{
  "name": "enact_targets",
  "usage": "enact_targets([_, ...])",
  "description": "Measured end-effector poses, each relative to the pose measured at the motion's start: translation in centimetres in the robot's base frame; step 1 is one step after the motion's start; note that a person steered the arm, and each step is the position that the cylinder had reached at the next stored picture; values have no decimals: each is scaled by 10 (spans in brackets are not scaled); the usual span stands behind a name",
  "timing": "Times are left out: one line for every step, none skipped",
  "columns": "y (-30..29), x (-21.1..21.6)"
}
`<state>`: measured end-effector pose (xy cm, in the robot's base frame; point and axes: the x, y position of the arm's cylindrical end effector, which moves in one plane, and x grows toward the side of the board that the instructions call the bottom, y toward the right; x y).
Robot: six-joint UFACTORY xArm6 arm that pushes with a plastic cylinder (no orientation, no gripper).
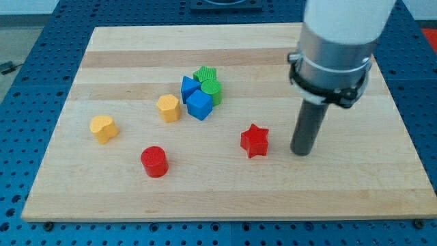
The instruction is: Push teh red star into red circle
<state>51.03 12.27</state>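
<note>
The red star [255,141] lies on the wooden board right of centre, towards the view's bottom. The red circle [155,161], a short cylinder, stands to its left and slightly lower, well apart from it. My tip [301,153] rests on the board just right of the red star, with a small gap between them. The dark rod rises from it into the grey and white arm end at the view's top right.
A cluster of two blue blocks [199,104] and two green blocks [208,83] sits above the star, near the centre. A yellow hexagon block [168,108] is left of that cluster. A yellow heart-like block [103,128] lies further left.
</note>
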Motion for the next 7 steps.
enact_targets([-8,-11])
enact_targets([-67,-1])
enact_targets([-139,18])
enact_targets([-189,31])
enact_targets([-166,28])
enact_targets([-113,2])
enact_targets([-105,-18])
